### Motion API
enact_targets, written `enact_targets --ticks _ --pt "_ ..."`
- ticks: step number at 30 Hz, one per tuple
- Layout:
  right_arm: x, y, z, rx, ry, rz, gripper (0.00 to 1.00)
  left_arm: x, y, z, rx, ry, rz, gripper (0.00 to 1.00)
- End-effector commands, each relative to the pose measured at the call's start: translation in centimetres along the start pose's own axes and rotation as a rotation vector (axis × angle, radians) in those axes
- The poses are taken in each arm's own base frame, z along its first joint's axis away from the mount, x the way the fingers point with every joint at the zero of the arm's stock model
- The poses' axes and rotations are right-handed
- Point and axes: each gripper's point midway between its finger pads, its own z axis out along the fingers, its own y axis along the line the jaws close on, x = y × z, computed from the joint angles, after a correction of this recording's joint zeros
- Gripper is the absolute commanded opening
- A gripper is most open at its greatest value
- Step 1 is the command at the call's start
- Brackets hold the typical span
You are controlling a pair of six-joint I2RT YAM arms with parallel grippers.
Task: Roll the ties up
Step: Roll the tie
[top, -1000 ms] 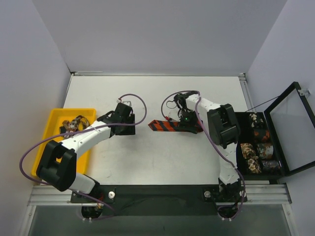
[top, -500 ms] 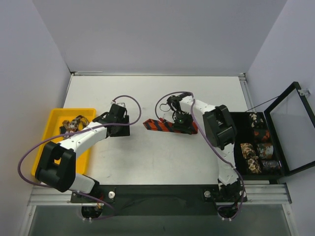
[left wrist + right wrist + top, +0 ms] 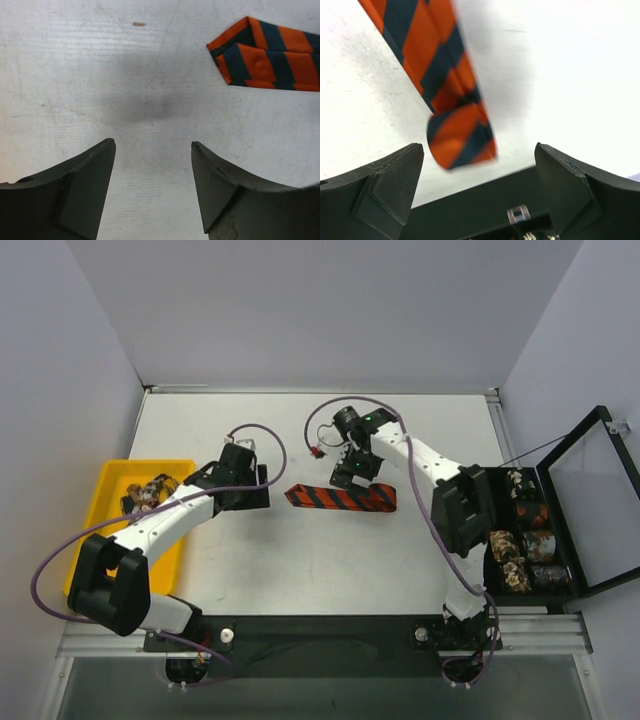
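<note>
One striped tie (image 3: pixel 340 498) lies flat mid-table (image 3: pixel 300 570), one end curled over. L gripper (image 3: pixel 152 145) is spread wide, empty, just off the tie's pointed tip. R gripper (image 3: pixel 479 150) is likewise spread, empty, above the curled end.

The left arm (image 3: pixel 165 525) and the right arm (image 3: pixel 420 455) are both wearing smooth white covers on their long links, while the joints and wrist parts are showing as boxy black blocks. A thin purple cable (image 3: pixel 256 426) is running in loose loops along each arm, from the base side up to the wrist. On the left gripper (image 3: pixel 152 145) and the right gripper (image 3: pixel 478 147), the fingers (image 3: pixel 80 190) are appearing as matte dark grey wedges, thick at the root and narrowing to a blunt tip.
</note>
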Motion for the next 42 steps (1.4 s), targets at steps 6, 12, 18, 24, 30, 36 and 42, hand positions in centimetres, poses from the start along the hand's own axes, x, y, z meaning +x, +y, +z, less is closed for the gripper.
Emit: enact_targets --ticks 6,12,18,24,30,36,42 --pt "1.3 -2.7 -14.8 0.142 -0.394 0.519 1.00 -5.5 -7.1 -4.1 0.173 -0.137 -0.038 0.95" --pt "4.5 -2.4 -18.2 0.282 -0.654 0.821 1.00 -5.2 -12.9 -4.4 0.229 -0.141 0.032 0.97" --pt "6.7 0.6 -15.6 0.165 -0.750 1.157 1.00 -5.1 -19.0 -3.9 0.306 -0.132 0.086 0.97" --pt "7.9 0.9 -11.4 0.020 -0.744 1.349 1.00 -5.2 -25.8 -2.4 0.371 -0.126 0.147 0.97" --pt "9.4 -0.1 -7.2 -0.047 -0.739 1.533 0.98 -4.6 -30.6 0.5 0.399 -0.107 0.192 0.93" --pt "8.9 -0.9 -4.9 -0.074 -0.749 1.602 0.81 -2.9 -31.2 3.9 0.366 -0.066 0.218 0.82" --pt "8.6 -1.0 -2.1 -0.101 -0.705 1.641 0.77 -2.0 -31.1 5.9 0.343 -0.039 0.223 0.76"
